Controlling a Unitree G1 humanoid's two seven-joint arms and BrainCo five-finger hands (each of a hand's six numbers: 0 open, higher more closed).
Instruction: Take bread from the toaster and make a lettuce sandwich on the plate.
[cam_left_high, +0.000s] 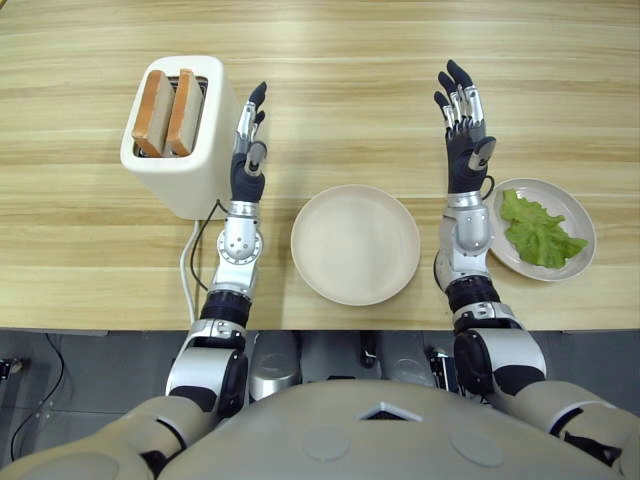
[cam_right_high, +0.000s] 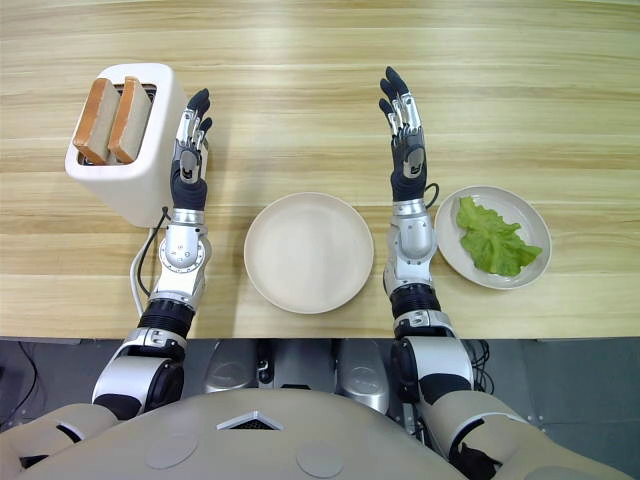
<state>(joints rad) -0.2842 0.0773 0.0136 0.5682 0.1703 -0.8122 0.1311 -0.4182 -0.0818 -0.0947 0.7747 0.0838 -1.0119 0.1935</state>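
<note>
A white toaster (cam_left_high: 187, 150) stands at the left of the wooden table with two slices of bread (cam_left_high: 168, 112) upright in its slots. An empty cream plate (cam_left_high: 355, 243) lies in the middle near the front edge. A smaller plate (cam_left_high: 572, 213) to the right carries a green lettuce leaf (cam_left_high: 537, 231). My left hand (cam_left_high: 249, 145) is open, fingers straight, just right of the toaster and edge-on to it. My right hand (cam_left_high: 462, 122) is open too, fingers spread, between the two plates and farther back, holding nothing.
The toaster's white cord (cam_left_high: 188, 270) runs down over the table's front edge beside my left forearm. Bare wood stretches across the far half of the table (cam_left_high: 400, 50) right of the toaster.
</note>
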